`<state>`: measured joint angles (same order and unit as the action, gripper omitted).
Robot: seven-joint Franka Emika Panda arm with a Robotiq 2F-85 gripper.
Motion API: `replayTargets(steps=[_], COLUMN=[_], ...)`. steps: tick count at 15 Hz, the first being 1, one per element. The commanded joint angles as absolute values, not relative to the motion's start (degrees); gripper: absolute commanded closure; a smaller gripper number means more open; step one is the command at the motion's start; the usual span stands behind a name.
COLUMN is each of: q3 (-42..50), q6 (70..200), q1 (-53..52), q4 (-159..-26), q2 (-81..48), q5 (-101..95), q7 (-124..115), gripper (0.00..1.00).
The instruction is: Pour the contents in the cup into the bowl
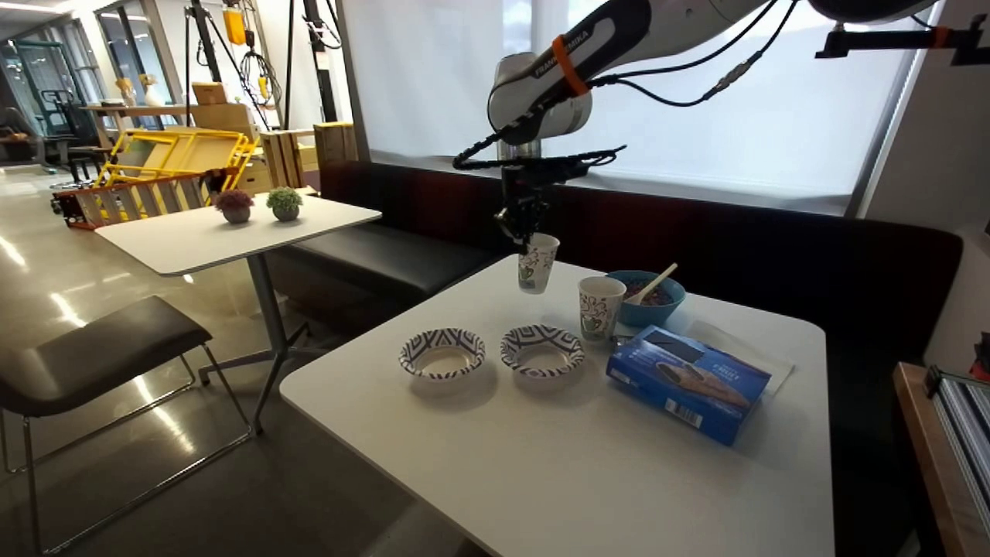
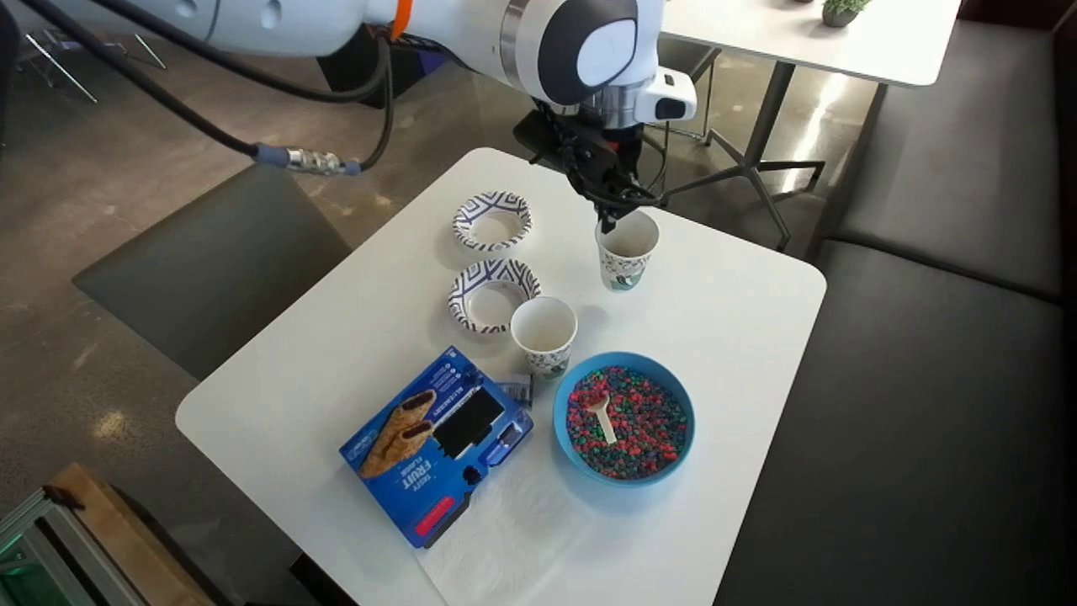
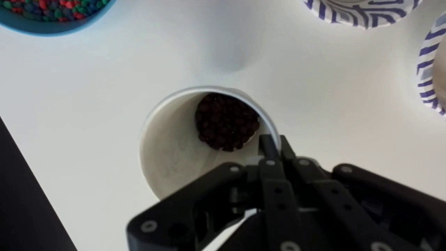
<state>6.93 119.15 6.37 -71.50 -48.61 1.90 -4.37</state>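
Observation:
A white paper cup (image 3: 170,150) with printed leafy markings hangs slightly above the table, roughly upright, near its far edge in an exterior view. Dark bean-like pieces (image 3: 226,120) lie in its bottom. My gripper (image 3: 277,143) is shut on the cup's rim, one finger inside the wall and one outside. In both exterior views the gripper (image 2: 607,220) comes down from above onto the cup (image 2: 624,261). Two alike small white bowls with a dark wavy pattern stand side by side, a bowl (image 1: 442,340) and another bowl (image 1: 541,334); both look bare inside.
A second printed cup (image 1: 600,313) stands beside a blue bowl (image 1: 653,315) of coloured bits with a spoon (image 2: 606,425) in it. A blue box (image 2: 421,446) lies near a white napkin (image 2: 513,539) and a small packet (image 2: 517,389). A dark bench (image 2: 925,421) borders the table.

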Motion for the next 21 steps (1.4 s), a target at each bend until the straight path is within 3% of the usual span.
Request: replayTargets(steps=[1, 13, 21], q3=[7.1, 7.0, 6.1], q6=[121.4, 122.4, 120.1], q1=[2.9, -11.1, -10.3], q4=[-77.6, -85.7, -82.8], q2=[-44.0, -39.0, -40.7], q5=[-1.8, -18.2, -17.6], q7=[-6.0, -12.2, -11.5], gripper=[0.99, 0.99, 0.96])
